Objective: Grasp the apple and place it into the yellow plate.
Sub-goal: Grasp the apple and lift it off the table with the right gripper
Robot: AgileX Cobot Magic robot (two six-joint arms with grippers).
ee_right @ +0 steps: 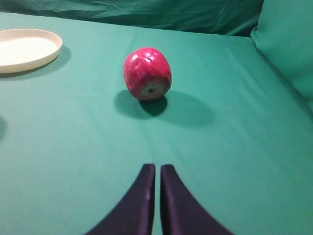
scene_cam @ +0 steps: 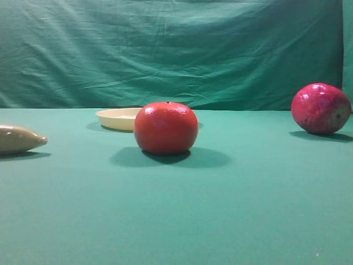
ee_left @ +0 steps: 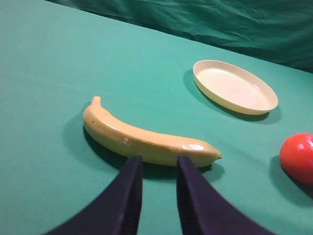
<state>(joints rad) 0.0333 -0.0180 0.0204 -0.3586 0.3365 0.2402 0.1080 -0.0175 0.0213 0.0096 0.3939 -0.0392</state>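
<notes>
A: Looking across my workspace, what is the biggest thing?

B: The green cloth (scene_cam: pixel 176 221). It covers the table flat and matte, and hangs behind as a creased backdrop (scene_cam: pixel 165 49).

A: And next?

B: The yellow plate (ee_left: pixel 234 86), a shallow, smooth, cream-coloured oval dish with a low rim, sitting toward the back. Then a banana (ee_left: pixel 146 137), long, curved and tapered, dull yellow with a slight sheen, lying just beyond my left gripper (ee_left: pixel 159 164).

A: The fruits?

B: An orange-red fruit (scene_cam: pixel 166 127), squat, round and evenly glossy, stands in front of the plate in the high view. The apple (ee_right: pixel 147 73) is rounder, glossy magenta with pale mottled streaks and a yellowish patch. It rests on the cloth well to the right, apart from the plate.

A: Your grippers?

B: Both have dark, smooth, curved fingers. The left pair stands slightly parted, holding nothing. My right gripper (ee_right: pixel 157 169) is pressed together, empty, with the apple ahead of it.
</notes>
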